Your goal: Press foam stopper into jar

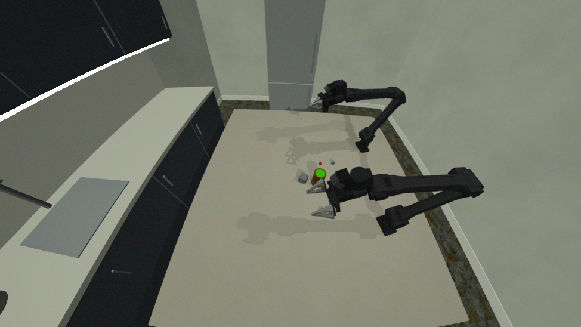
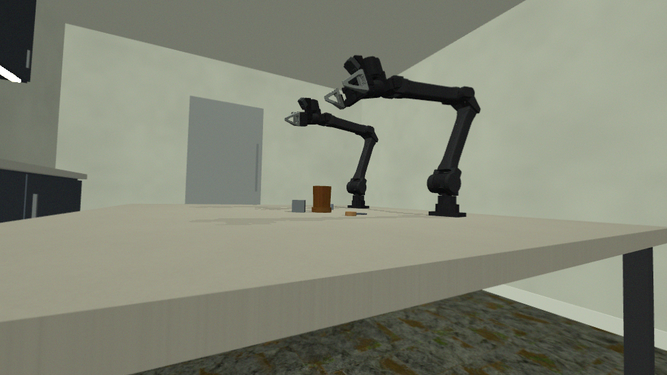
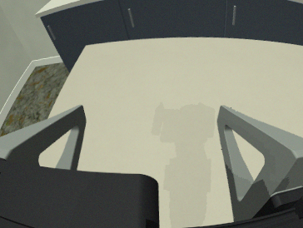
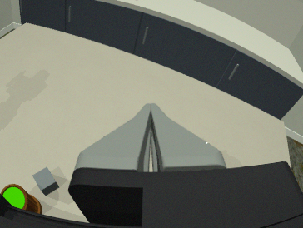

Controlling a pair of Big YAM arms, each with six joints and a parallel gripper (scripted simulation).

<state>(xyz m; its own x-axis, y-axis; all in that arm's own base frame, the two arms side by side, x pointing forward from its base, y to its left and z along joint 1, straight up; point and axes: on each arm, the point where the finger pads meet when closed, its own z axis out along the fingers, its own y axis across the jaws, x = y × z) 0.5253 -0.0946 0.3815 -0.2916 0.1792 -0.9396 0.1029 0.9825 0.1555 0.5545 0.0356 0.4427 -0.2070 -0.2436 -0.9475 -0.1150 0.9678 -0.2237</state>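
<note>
The brown jar (image 1: 314, 179) (image 2: 321, 199) (image 4: 34, 205) stands upright on the table. The green stopper (image 1: 320, 173) (image 4: 15, 197) fills its mouth. No green shows above the rim in the exterior view; whether the top is level or slightly low cannot be told. My left gripper (image 1: 309, 203) (image 2: 333, 90) (image 3: 151, 112) is open and empty, high above the table; in the top view one finger overlaps the jar's lower edge. My right gripper (image 1: 311, 106) (image 2: 285, 120) (image 4: 151, 111) is shut and empty, raised well away from the jar.
A grey cube (image 1: 303, 178) (image 2: 298, 206) (image 4: 45, 179) stands beside the jar. A red dot (image 1: 320, 163) and a small grey piece (image 1: 332, 162) (image 2: 331, 206) lie on its other side. An orange disc (image 2: 350, 213) and a flat dark disc (image 2: 362, 213) lie nearer the exterior camera.
</note>
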